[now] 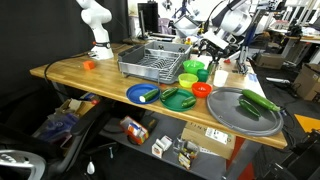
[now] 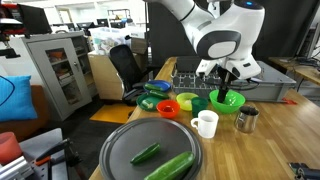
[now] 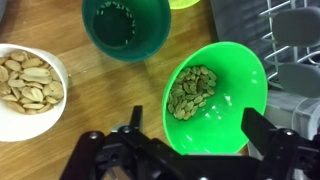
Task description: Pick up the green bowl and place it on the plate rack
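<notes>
Lime plastic: we are seeing the green bowl (image 3: 215, 95) as round, plain and bright, its inner wall glossy, with pale green beans (image 3: 190, 92) lying in its bottom.
Bowl's place: it is sitting just beside the long side of the plate rack (image 1: 150, 60), which is standing crosswise on the table (image 1: 80, 75) in an exterior view.
Gripper: the gripper (image 3: 192, 128) is hanging over the bowl with its fingers spread wide, the bowl's near rim lying between them; we are not making out any contact.
Neighbours: a dark green cup (image 3: 125, 25) and a white mug (image 3: 25, 85) of peanuts are standing near.
</notes>
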Available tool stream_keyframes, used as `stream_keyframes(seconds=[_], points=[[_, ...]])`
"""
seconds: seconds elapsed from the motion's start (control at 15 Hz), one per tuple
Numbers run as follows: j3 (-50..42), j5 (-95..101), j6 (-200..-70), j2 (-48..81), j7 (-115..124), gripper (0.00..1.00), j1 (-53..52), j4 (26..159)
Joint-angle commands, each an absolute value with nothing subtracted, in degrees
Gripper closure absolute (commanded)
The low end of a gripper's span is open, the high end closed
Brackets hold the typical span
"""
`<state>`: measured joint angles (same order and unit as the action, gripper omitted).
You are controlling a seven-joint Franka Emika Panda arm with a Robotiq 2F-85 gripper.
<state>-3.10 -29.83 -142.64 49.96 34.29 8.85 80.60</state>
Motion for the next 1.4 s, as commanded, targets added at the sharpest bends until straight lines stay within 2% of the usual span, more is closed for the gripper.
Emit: stream_keyframes(seconds=[0.0,0.27,0.4,1.07,1.33], points=[[-1.48,-30.16,-141.24,54.4,34.54,0.0,10.26,74.99],[-1.49,-29.38,-140.21,58.09,35.11,0.0,10.19,71.04],[-1.25,-29.44,-139.69,59.35,35.19,0.28,10.45,69.4],[-1.31,-28.87,-134.44,61.87,36.16,0.98,12.21,64.1],[-0.63,-29.38,-132.85,61.31,34.71,1.0,13.48,64.0]])
